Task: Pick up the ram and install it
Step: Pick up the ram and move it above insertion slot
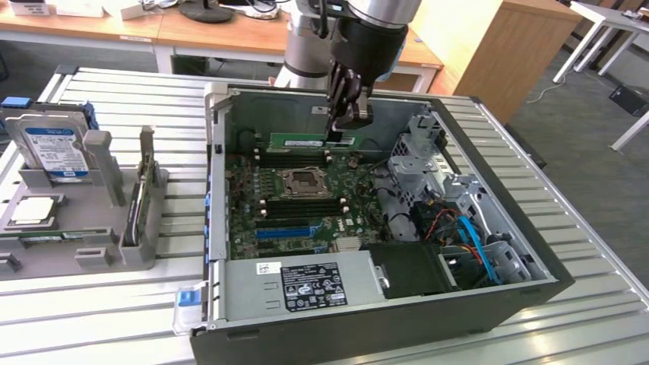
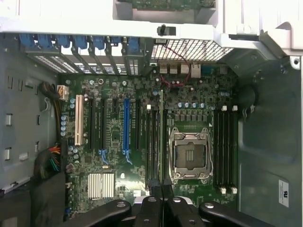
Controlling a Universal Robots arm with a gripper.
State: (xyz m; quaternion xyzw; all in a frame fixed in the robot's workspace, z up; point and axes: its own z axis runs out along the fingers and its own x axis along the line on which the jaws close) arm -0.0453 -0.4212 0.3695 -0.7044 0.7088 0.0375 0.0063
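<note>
Pinching the ram (image 1: 304,142), fingers (image 1: 353,114) nearly closed.

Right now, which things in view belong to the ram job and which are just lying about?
Job: long green ram stick, gripped by the black tool; green motherboard inside the open computer case.
Lying about: blue-labelled silver hard drive; square silver processor chip; grey plastic rack.

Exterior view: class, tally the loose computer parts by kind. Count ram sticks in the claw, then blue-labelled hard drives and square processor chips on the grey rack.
ram in the claw: 1
blue-labelled hard drive on the grey rack: 1
processor chip on the rack: 1
Total: 3
</note>
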